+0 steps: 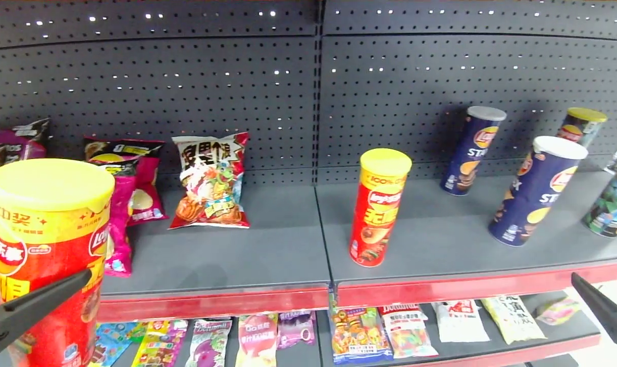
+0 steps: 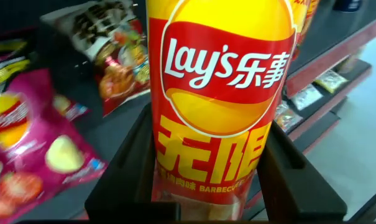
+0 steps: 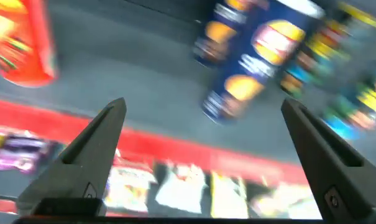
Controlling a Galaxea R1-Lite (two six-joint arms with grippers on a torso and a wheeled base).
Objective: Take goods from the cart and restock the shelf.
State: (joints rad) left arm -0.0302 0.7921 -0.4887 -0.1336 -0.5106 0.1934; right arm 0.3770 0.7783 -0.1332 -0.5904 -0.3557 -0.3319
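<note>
Held canister: a red-and-yellow chip canister with a yellow lid rides upright, well to the left of the standing red canister and out in front of it, not yet on the shelf.
Left claw: the left claw pinches the held canister low on its body, one black finger on each side.
Right claw: the right claw hangs spread and empty, off to the right of the standing red canister and below its level.
Handling: likely a light, stiff card tube with a glossy wrap that could slip; the chips inside would break if it dropped. Tall and narrow, it would probably tip at a nudge.
Where to hold: the straight wall is the safest place, not the soft-looking lid.
Open room: bare grey shelf lies just left of the standing red canister, reaching to the red-and-white snack bag; more lies to its right, short of the two blue canisters.
Edges: the red front lip runs below and in front of the standing red canister, and the base must clear it. A panel seam sits just to its left, and the pegboard wall closes the space behind.
Hazard: the pink bag, far to its left, stands beside the held canister's side.
</note>
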